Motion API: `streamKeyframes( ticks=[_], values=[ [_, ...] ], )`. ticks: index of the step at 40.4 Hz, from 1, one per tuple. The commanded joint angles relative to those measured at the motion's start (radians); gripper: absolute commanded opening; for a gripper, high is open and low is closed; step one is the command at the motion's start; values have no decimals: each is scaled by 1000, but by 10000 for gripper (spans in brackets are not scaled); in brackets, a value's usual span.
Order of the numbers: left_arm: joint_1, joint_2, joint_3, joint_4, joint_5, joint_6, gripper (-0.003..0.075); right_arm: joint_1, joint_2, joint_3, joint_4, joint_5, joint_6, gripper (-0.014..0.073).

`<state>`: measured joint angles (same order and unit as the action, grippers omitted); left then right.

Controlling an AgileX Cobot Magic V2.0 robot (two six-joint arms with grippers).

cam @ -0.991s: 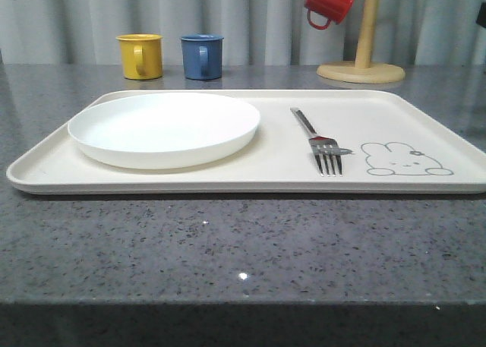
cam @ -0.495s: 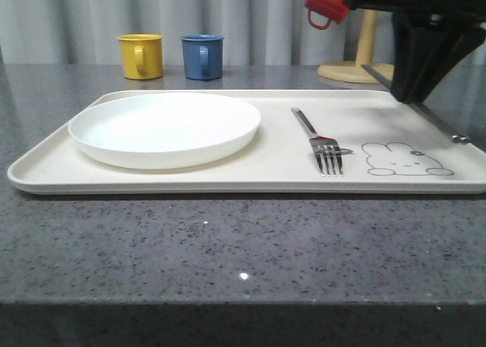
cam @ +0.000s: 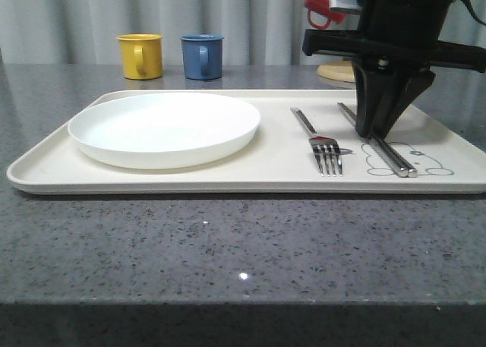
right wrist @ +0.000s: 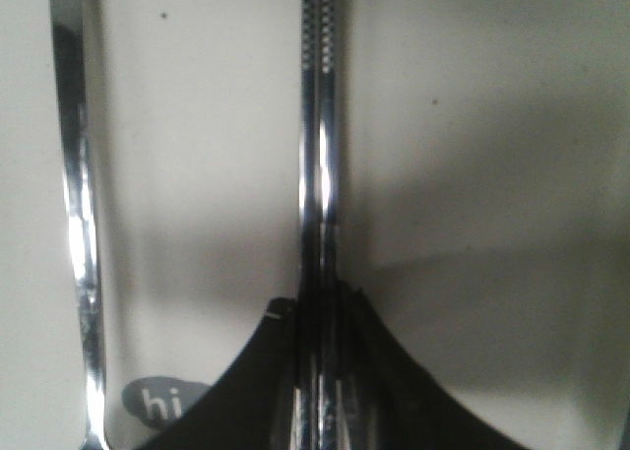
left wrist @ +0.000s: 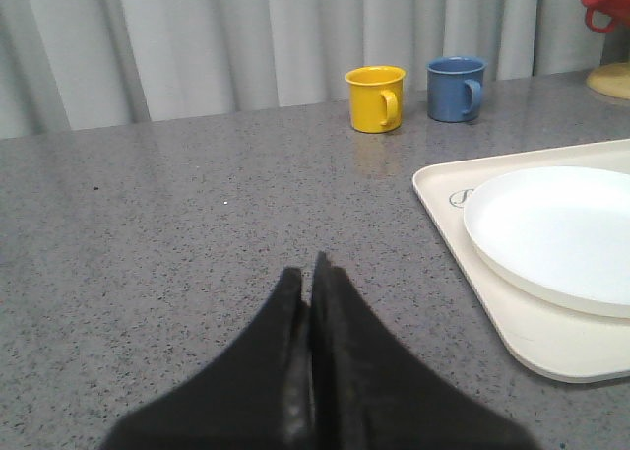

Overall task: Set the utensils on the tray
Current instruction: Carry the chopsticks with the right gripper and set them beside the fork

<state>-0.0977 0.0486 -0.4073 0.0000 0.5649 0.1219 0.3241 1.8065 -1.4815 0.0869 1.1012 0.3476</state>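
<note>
Your right end effector [cam: 377, 130] has swung in over the tray [cam: 273, 176] within the last second, pinching the chopsticks [cam: 377, 140] and lowering them beside the fork [cam: 317, 140]. That likely makes them the second utensil nearly placed; you haven't let go yet. Their long axis runs front to back, roughly parallel to the fork, near tips over the rabbit drawing [cam: 425, 162]. Your left end effector [left wrist: 310, 292] sits pressed together above the surface [left wrist: 177, 224], well clear.
</note>
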Motion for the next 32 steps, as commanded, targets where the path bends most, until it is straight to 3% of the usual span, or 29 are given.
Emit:
streamKeyframes(
  ticks=[1,3,9,14,24,32],
  values=[
    [1,13,-24,-10,-85,-7,-18,-1,-42,-33,-1,-16,1,-5],
    [1,13,-24,-10,-85,-7,-18,-1,-42,-33,-1,-16,1,29],
    [1,13,-24,-10,-85,-7,-18,-1,-42,-33,19,-13,1,236],
    [1,13,-24,-10,-85,-7,-18,-1,-44,-38,28,-2,1,340],
    [1,13,-24,-10,-85,-7,-18,-39,-107,-100,-34,74,-62,346],
    [1,13,-24,-10,-85,-7,-18,-187,-164,-125,-72,183,-204,346]
  ],
)
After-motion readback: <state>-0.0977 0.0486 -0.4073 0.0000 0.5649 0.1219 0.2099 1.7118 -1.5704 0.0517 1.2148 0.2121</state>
